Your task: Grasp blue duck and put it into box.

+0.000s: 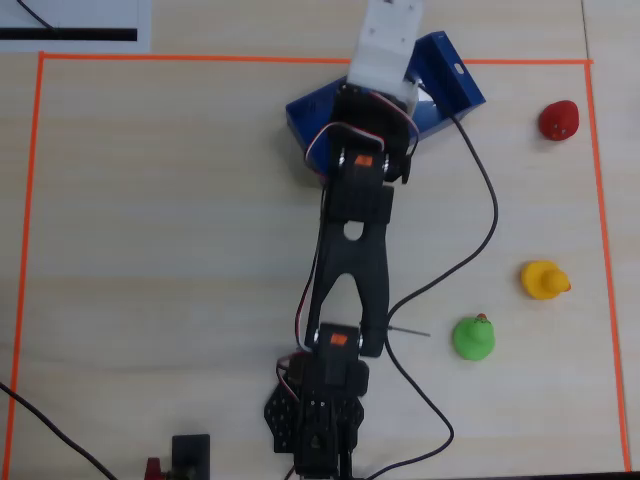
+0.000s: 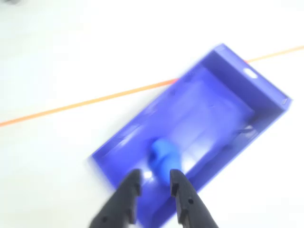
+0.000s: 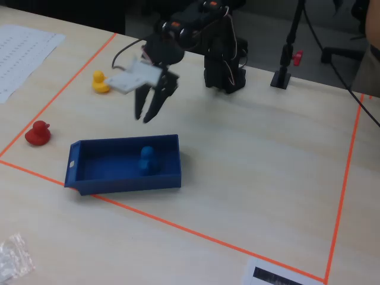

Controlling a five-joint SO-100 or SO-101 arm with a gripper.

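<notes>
overhead: straight down | wrist: close above box [image 2: 199, 123] | fixed: oblique, facing arm; box shared

The blue duck [image 3: 147, 159] sits in the box [image 3: 127, 178], seemingly upright.

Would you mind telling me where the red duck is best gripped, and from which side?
Judging by its shape, grip the red duck across its rounded body below the smaller head, coming straight down from above; it sits upright on open table with clear sides.
</notes>
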